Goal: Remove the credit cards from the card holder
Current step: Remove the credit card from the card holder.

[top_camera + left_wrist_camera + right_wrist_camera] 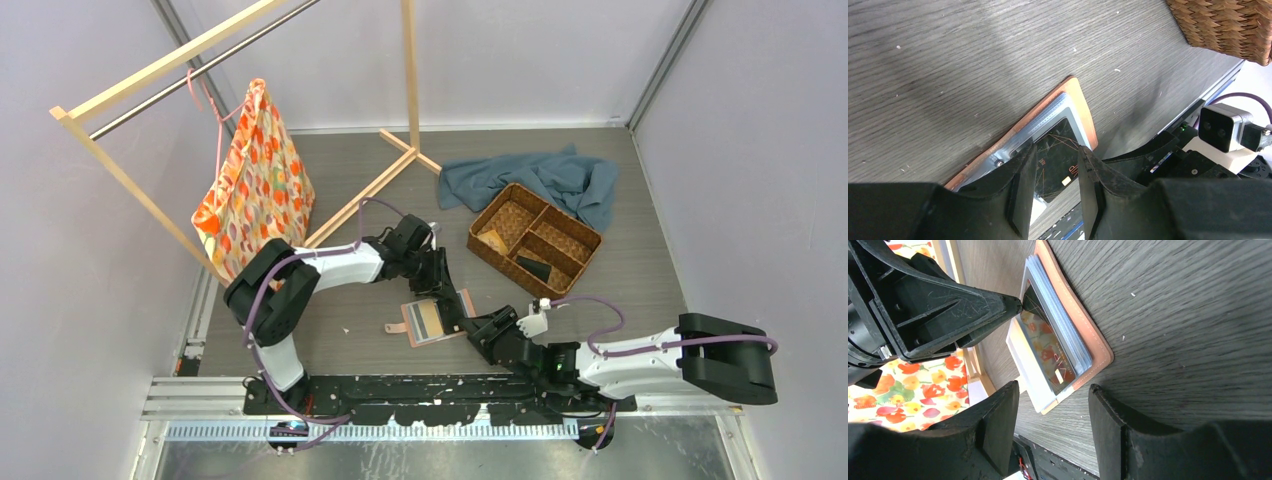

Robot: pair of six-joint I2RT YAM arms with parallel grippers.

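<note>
The salmon-pink card holder (425, 322) lies open on the table, its grey slots facing up. My left gripper (452, 308) reaches down onto its right half. In the left wrist view the fingers (1020, 190) stand a narrow gap apart over a black card (1058, 165) that sticks out of the holder (1083, 107). My right gripper (488, 332) is open and empty just right of the holder. In the right wrist view the holder (1083, 330) shows the black card (1048, 350) and a pale card (1028, 375) sticking out, with the left gripper's tip (1015, 302) touching the far end.
A brown woven basket (580, 240) stands behind and to the right, with a tan card (492, 240) and a black card (533, 268) in it. A blue cloth (545, 178) lies behind it. A flowered bag (255, 185) hangs on a wooden rack at the left.
</note>
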